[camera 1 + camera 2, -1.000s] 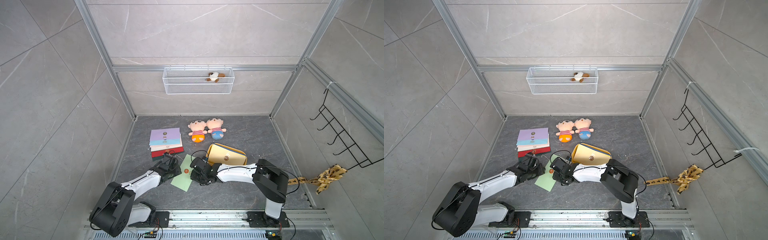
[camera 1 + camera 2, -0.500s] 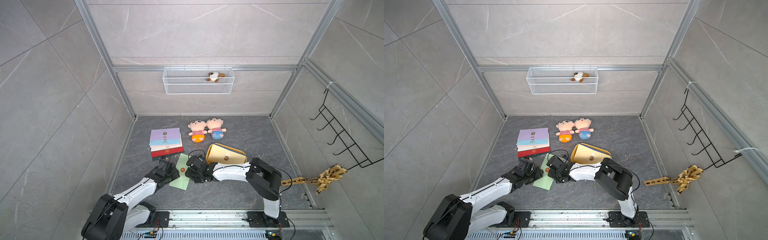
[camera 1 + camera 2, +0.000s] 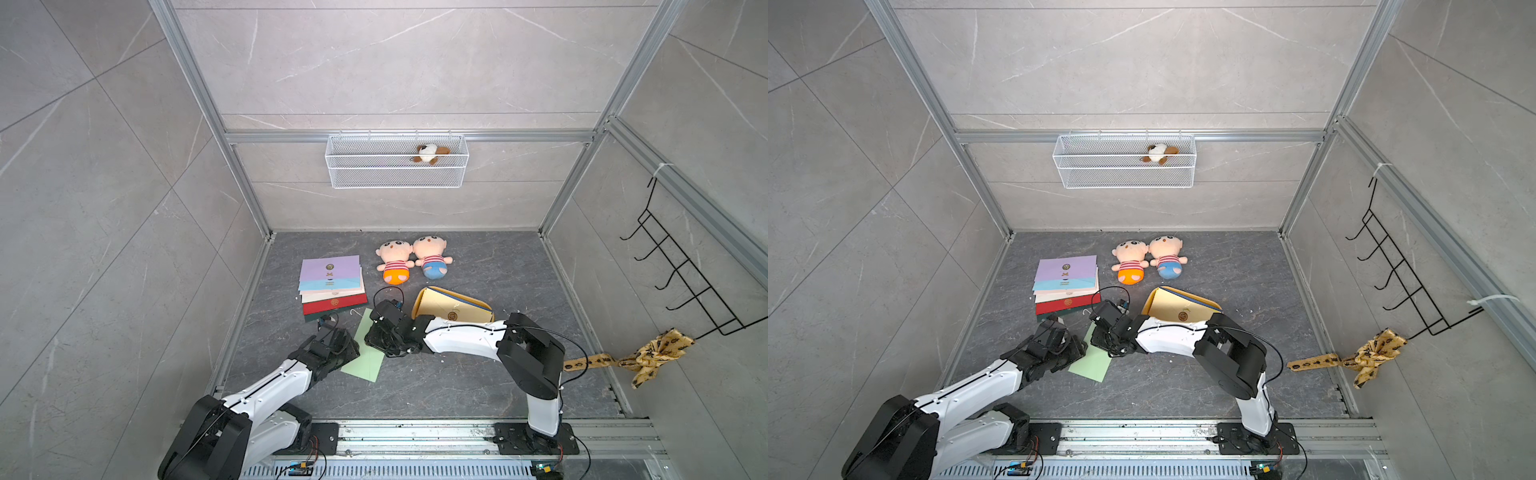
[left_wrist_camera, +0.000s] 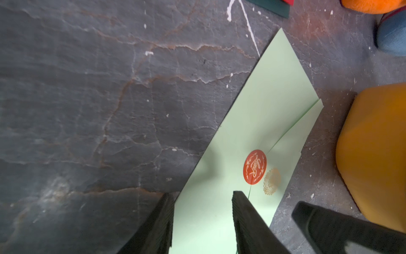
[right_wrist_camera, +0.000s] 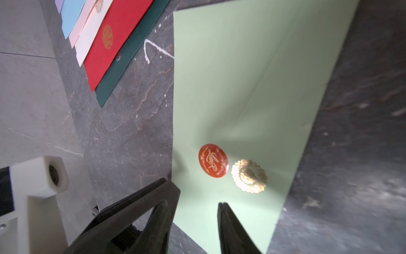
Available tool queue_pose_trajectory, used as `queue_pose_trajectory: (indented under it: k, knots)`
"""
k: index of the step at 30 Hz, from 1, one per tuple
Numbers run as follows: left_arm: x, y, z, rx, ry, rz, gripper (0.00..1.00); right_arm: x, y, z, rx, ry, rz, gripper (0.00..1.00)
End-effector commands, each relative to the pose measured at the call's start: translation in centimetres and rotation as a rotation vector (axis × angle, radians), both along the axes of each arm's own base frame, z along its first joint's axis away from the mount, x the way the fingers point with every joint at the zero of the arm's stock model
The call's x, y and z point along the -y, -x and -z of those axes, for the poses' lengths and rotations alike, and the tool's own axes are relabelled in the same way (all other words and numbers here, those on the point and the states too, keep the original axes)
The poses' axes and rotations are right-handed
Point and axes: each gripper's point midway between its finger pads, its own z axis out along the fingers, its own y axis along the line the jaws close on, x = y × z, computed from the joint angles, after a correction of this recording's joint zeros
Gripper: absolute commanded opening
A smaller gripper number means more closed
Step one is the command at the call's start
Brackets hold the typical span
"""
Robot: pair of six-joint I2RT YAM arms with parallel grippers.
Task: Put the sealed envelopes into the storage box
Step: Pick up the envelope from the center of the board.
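Note:
A light green sealed envelope [image 3: 368, 361] [image 3: 1090, 365] with a round red seal [image 4: 254, 167] [image 5: 213, 160] lies flat on the dark floor between my arms. My left gripper [image 3: 334, 347] [image 4: 203, 194] is open low over its near half, one finger at the paper's edge and one on it. My right gripper [image 3: 384, 334] [image 5: 196, 195] is open over the envelope's middle, beside the seal. More sealed envelopes, lilac, blue, cream, red and dark green, sit in a stack [image 3: 332, 282] [image 5: 114, 44]. The mustard storage box [image 3: 417, 303] [image 3: 1148, 303] [image 4: 373, 154] sits tilted behind my right arm with envelopes in it.
Two plush dolls [image 3: 411, 262] lie behind the stack and the box. A white wire basket [image 3: 397, 174] with a small toy hangs on the back wall. A black hook rack [image 3: 685, 282] and a yellow cloth [image 3: 648, 353] are at the right wall.
My right gripper has moved left onto the green envelope, covering its seal from above. My left gripper has drawn back a little toward the front. The envelope has barely shifted.

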Motion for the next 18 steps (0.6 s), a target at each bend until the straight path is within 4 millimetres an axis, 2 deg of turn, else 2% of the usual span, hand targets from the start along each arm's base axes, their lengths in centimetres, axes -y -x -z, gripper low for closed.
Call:
queue_pose_trajectory:
  k: [1,5,18]
  knots:
    - [-0.5,3.4,2.5,-0.135,-0.018,0.009,0.49,4.2,-0.9,0.0,0.007,0.202,0.004,0.4]
    - [0.1,3.9,2.2,-0.136,-0.005,0.029,0.49,4.8,-2.2,1.2,-0.009,0.297,-0.02,0.4]
    - [1.3,6.0,2.8,-0.159,0.017,0.076,0.49,4.4,-5.2,3.7,-0.051,0.392,-0.053,0.41]
